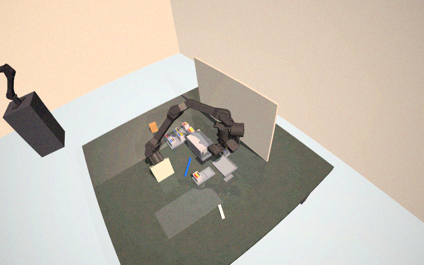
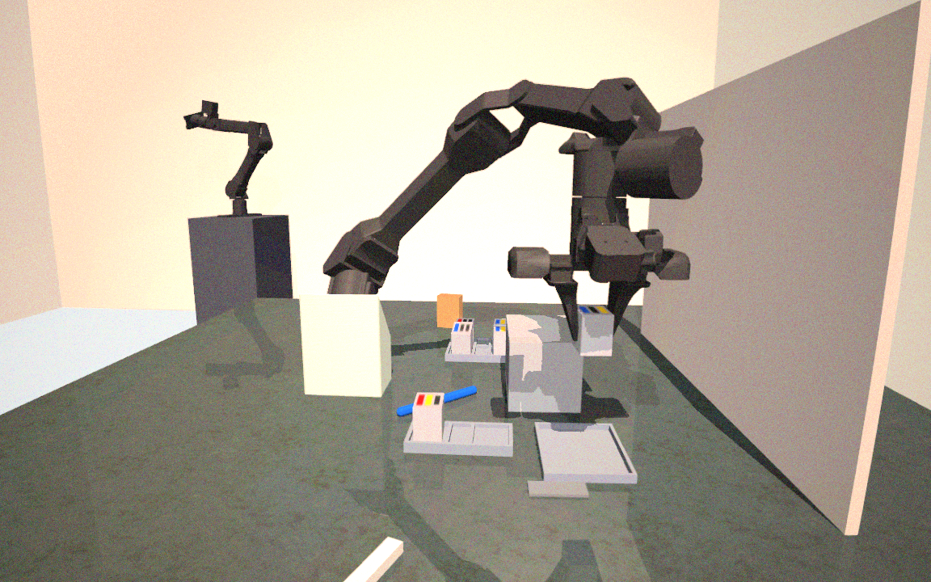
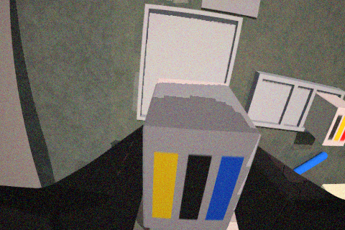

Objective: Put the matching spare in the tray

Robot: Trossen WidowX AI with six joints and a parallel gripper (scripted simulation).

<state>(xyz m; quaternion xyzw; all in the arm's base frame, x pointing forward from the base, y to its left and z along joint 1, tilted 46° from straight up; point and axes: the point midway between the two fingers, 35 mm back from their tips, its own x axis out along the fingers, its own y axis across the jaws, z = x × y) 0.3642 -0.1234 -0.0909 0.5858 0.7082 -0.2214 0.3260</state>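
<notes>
My gripper (image 1: 224,150) (image 2: 595,337) is shut on a pale spare block (image 2: 596,342) (image 3: 198,141), striped yellow, black and blue in the wrist view. It holds the block upright in the air, behind the empty grey tray (image 1: 224,165) (image 2: 584,452) (image 3: 188,48) in the exterior view. A large grey box (image 1: 197,145) (image 2: 545,376), perhaps the mounted unit, stands left of the held block; no code shows on it. A spare striped red, yellow and black (image 1: 197,177) (image 2: 427,421) (image 3: 336,126) stands in a slotted rack (image 1: 208,173) (image 2: 490,436) (image 3: 274,102). Several spares (image 1: 171,141) (image 2: 461,339) stand in the back rack.
A tall panel (image 1: 236,108) (image 2: 794,253) rises right of the arm. A blue rod (image 1: 187,167) (image 2: 460,394) (image 3: 310,163), cream box (image 1: 162,170) (image 2: 342,343), orange block (image 1: 153,127) (image 2: 449,309), small grey plate (image 1: 228,177) (image 2: 558,490) (image 3: 231,0) and white stick (image 1: 221,211) lie or stand around.
</notes>
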